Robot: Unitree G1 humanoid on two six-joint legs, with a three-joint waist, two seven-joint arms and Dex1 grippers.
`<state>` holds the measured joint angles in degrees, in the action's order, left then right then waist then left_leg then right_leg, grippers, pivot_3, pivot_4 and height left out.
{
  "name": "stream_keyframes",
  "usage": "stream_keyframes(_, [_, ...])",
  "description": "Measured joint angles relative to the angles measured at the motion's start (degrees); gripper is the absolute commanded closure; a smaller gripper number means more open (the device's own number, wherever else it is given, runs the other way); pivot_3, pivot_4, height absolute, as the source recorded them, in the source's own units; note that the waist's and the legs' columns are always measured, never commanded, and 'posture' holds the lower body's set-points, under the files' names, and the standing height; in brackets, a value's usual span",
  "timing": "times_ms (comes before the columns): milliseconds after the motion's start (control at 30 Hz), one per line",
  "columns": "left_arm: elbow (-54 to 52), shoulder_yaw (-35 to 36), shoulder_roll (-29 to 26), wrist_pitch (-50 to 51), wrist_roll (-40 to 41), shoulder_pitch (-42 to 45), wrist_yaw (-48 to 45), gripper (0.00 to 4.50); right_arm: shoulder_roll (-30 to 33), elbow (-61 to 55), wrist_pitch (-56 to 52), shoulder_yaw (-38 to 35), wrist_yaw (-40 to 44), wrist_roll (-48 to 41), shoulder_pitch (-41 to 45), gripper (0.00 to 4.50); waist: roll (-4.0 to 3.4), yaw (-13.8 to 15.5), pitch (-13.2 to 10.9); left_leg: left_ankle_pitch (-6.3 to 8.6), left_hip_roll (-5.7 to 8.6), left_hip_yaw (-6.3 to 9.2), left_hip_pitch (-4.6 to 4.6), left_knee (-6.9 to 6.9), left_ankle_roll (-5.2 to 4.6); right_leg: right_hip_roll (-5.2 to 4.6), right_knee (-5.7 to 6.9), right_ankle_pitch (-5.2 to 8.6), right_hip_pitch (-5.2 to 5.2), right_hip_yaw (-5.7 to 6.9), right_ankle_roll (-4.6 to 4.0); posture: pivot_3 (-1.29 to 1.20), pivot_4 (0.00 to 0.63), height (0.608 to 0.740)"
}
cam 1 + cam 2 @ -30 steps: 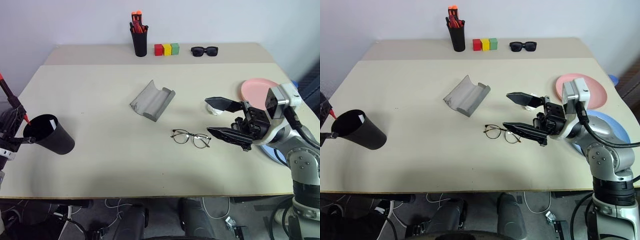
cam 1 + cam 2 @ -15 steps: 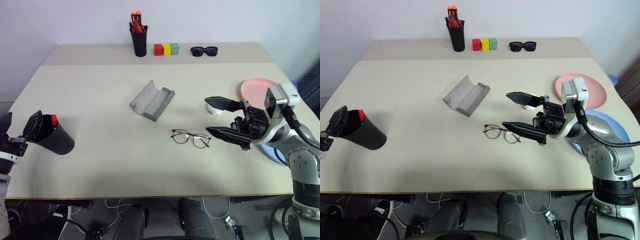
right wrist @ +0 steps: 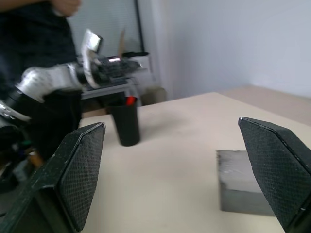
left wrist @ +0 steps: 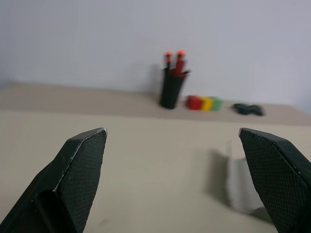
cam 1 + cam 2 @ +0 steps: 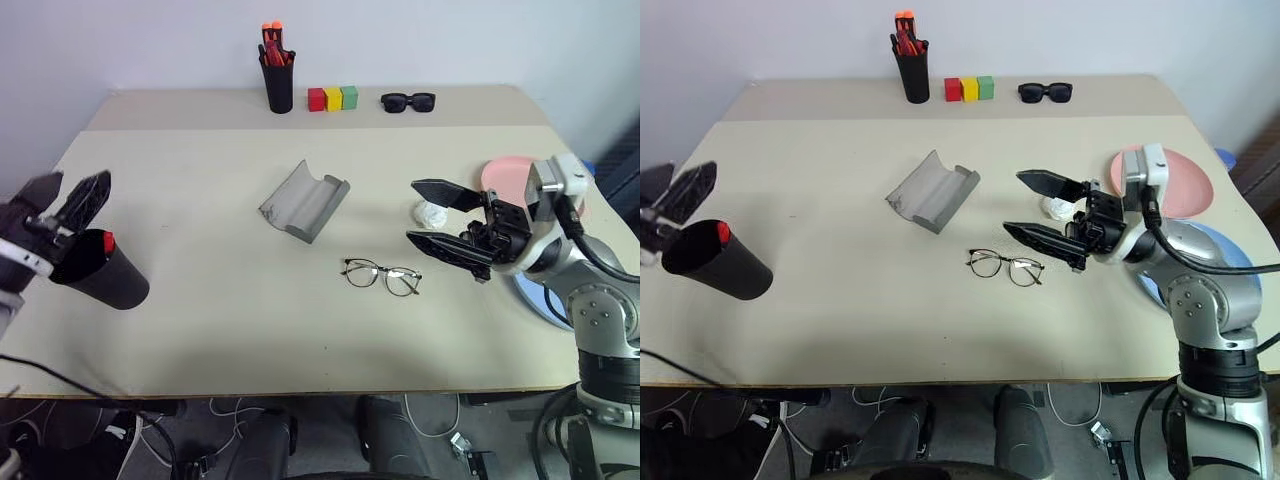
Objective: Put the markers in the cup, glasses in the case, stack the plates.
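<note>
The black cup [image 5: 96, 271] stands near the table's left edge with a marker's red end [image 5: 107, 241] showing just inside its rim. My left gripper [image 5: 62, 204] hovers open just above and behind the cup, holding nothing. The grey case [image 5: 305, 200] lies open mid-table. The wire-framed glasses [image 5: 382, 276] lie in front of it. My right gripper [image 5: 432, 218] is open, level with the table, just right of the glasses and pointing left. The pink plate [image 5: 1190, 190] and the blue plate [image 5: 528, 296] are partly hidden behind my right arm.
A narrow black pen holder [image 5: 279, 78] with orange-capped pens, three coloured blocks [image 5: 333, 98] and black sunglasses [image 5: 408, 101] line the far edge. A small white crumpled thing [image 5: 432, 213] lies on the table below and beyond my right fingers. A person stands beyond the table's left side in the right wrist view.
My left gripper opened and let go of the marker, which dropped into the cup; the hand then rose and moved away from it. My right gripper edged slightly forward.
</note>
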<state>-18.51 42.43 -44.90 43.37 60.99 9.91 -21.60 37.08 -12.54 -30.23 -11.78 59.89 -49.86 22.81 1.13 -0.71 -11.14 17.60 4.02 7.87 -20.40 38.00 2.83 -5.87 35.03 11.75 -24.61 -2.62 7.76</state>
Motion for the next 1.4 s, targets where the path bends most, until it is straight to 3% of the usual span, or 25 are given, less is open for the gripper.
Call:
stream_keyframes(133, [2.9,-7.4,-1.6,4.9,2.5,11.1,2.3,0.03,-0.6,1.6,0.2,1.1,-2.3,2.6,0.7,0.0,0.0,0.2,0.0,0.0,0.04,0.02,-0.03,0.01,0.0,0.0,-0.03,0.0,0.02,0.0,0.01,0.0,0.15,0.74])
stream_keyframes(267, [8.1,-19.2,-1.9,8.9,-1.0,21.7,2.8,0.03,-0.9,1.5,1.0,1.5,-2.7,4.1,0.3,0.0,-0.01,-0.1,0.0,0.0,0.05,0.01,-0.02,-0.03,0.0,0.0,0.01,-0.01,-0.02,-0.01,0.01,0.0,0.15,0.74])
stream_keyframes(433, [12.9,-30.4,3.7,9.1,-6.9,29.6,0.7,0.03,-0.8,1.2,2.0,1.1,-2.5,4.7,-0.6,0.0,-0.01,-0.1,0.0,0.0,0.05,0.0,-0.07,-0.05,0.01,0.0,0.0,-0.01,-0.1,-0.02,0.01,0.0,0.15,0.74])
stream_keyframes(667, [20.0,-43.2,11.9,10.2,-17.6,31.1,-0.4,0.03,-0.5,0.2,2.0,0.9,-3.2,4.8,-2.0,0.0,-0.01,-0.1,0.0,-0.01,0.05,-0.01,-0.11,-0.04,0.01,0.0,0.0,-0.01,-0.13,-0.03,0.01,0.0,0.15,0.74])
stream_keyframes(867, [28.1,-46.1,22.1,7.7,-25.7,36.3,1.8,0.03,-0.1,-0.1,2.4,0.4,-3.3,5.6,-2.5,0.0,0.0,0.2,0.0,-0.02,0.08,0.0,-0.14,0.02,0.02,-0.01,-0.03,-0.02,-0.1,-0.03,0.02,0.0,0.15,0.74])
stream_keyframes(1000, [30.1,-47.6,25.9,7.5,-29.2,38.8,1.4,0.03,0.0,-0.1,2.4,0.2,-3.3,5.9,-2.5,0.0,0.0,-0.1,0.0,-0.01,0.07,-0.02,-0.11,-0.02,0.01,-0.01,-0.03,-0.02,-0.1,-0.04,0.02,0.0,0.15,0.74])
stream_keyframes(1400, [39.3,-51.4,31.0,9.7,-37.8,43.4,-1.6,0.03,0.7,0.1,3.2,-0.1,-2.5,7.0,-4.2,0.0,0.0,0.2,0.0,-0.01,0.09,0.0,-0.15,0.01,0.01,-0.01,-0.03,-0.01,-0.09,-0.03,0.04,0.0,0.15,0.74])
